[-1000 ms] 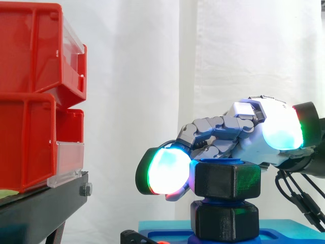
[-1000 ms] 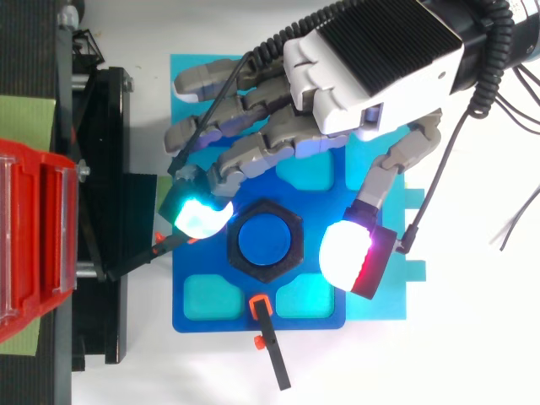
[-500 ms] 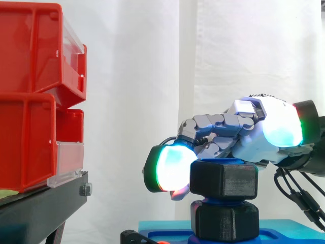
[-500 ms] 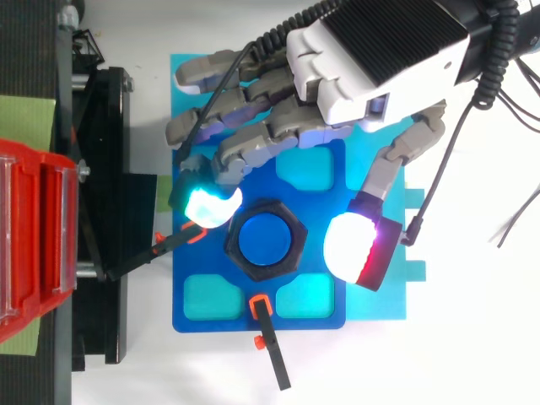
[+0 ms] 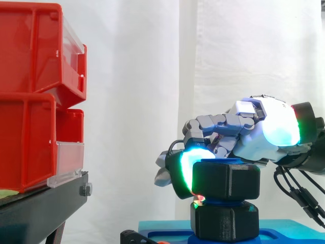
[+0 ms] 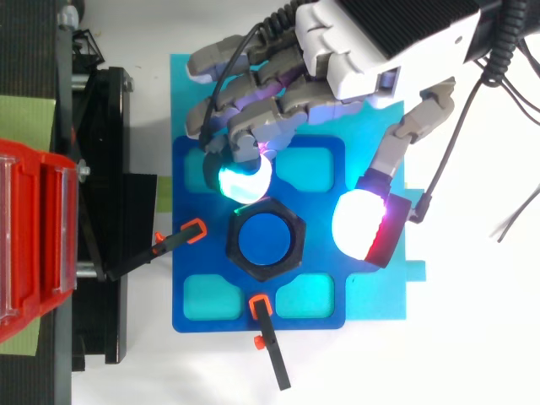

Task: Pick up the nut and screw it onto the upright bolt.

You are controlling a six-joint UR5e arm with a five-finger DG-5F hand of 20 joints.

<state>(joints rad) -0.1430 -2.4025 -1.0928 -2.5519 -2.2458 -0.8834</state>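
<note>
Since the earlier frame, a cyan fingertip (image 6: 240, 179) is drawn round the black hex nut (image 5: 226, 179) toward the palm. The nut is seated atop the upright blue bolt (image 6: 265, 240). The hand (image 6: 371, 59) is spread loosely about the bolt with nothing gripped, and the thumb pad (image 6: 361, 226) is kept clear.

Close level and overhead views of nut (image 5: 228, 180)

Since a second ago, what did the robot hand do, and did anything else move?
The hand moved toward the top edge in the top view, along the black nut's side. The nut stayed on the blue bolt; the blue base and red bins did not move either.
</note>
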